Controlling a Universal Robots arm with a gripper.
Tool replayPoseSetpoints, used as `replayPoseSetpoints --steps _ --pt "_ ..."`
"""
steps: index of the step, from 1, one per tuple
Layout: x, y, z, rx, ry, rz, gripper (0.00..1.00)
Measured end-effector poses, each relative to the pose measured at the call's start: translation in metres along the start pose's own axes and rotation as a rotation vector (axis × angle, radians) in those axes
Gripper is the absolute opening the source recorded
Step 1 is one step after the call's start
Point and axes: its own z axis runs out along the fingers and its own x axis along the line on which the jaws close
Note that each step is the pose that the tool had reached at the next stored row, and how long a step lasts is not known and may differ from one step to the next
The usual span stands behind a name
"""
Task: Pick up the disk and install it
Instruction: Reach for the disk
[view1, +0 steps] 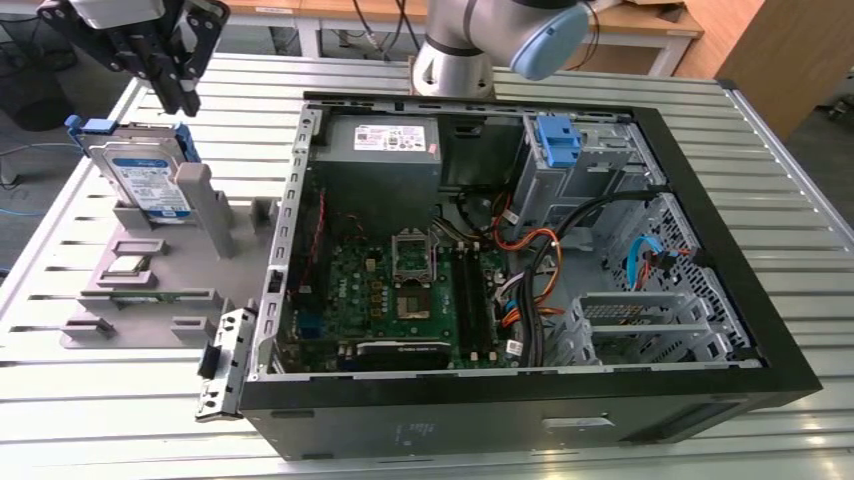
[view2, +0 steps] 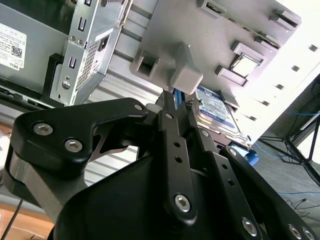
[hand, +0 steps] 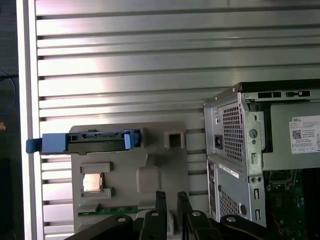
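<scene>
The disk (view1: 144, 178) stands on edge in a slot of the grey fixture (view1: 200, 215), at the exterior view's left. It is silver with a white-and-blue label and a blue bracket round it. My gripper (view1: 183, 100) hangs above it and a little to the exterior view's right, apart from it, open by a narrow gap with nothing between the fingers. In the first wrist view the disk (hand: 90, 141) shows edge-on, well beyond my gripper (hand: 171, 200). In the second wrist view the disk's label (view2: 215, 107) lies past my gripper (view2: 179, 102).
An open computer case (view1: 534, 390) lies on the slatted metal table (view1: 107, 420), with a grey power-supply box (view1: 380, 150) and a drive cage with a blue carrier (view1: 558, 140) at its far end. The fixture also holds a processor chip (view1: 127, 265) and a memory stick (view1: 140, 295).
</scene>
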Motion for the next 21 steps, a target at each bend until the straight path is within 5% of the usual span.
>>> replayPoseSetpoints --steps 21 --pt "0.0143 -0.0011 -0.0002 -0.0001 0.0000 0.000 0.24"
